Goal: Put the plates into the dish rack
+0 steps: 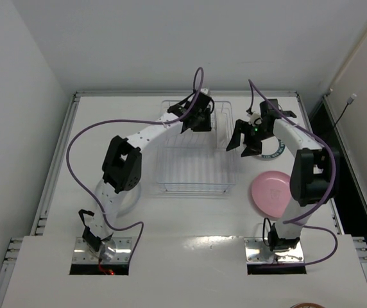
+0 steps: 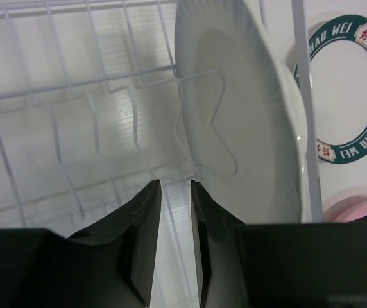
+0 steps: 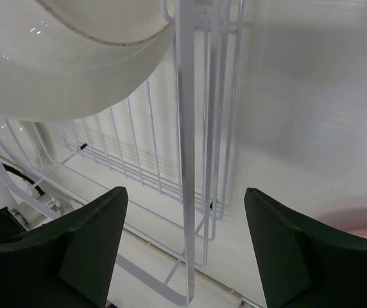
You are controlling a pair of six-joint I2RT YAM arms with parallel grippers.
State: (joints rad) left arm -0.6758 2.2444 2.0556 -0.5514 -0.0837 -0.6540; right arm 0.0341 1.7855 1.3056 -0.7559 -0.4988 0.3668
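The dish rack (image 1: 196,168) of thin white wire stands mid-table. A pale, glassy plate (image 2: 247,109) stands on edge in its slots at the far right end; it also shows in the right wrist view (image 3: 74,58). My left gripper (image 2: 175,186) hovers over the rack (image 2: 74,90) beside that plate, jaws a narrow gap apart with nothing between them. My right gripper (image 3: 187,192) is wide open and empty at the rack's right wall (image 3: 183,160). The teal-rimmed plate (image 2: 363,151) lies flat right of the rack. The pink plate (image 1: 272,192) lies flat at the near right.
The left gripper (image 1: 199,119) and right gripper (image 1: 244,142) are close together over the rack's far right corner. The teal-rimmed plate (image 1: 277,153) is mostly under the right arm. A raised table rim (image 1: 74,96) borders the surface.
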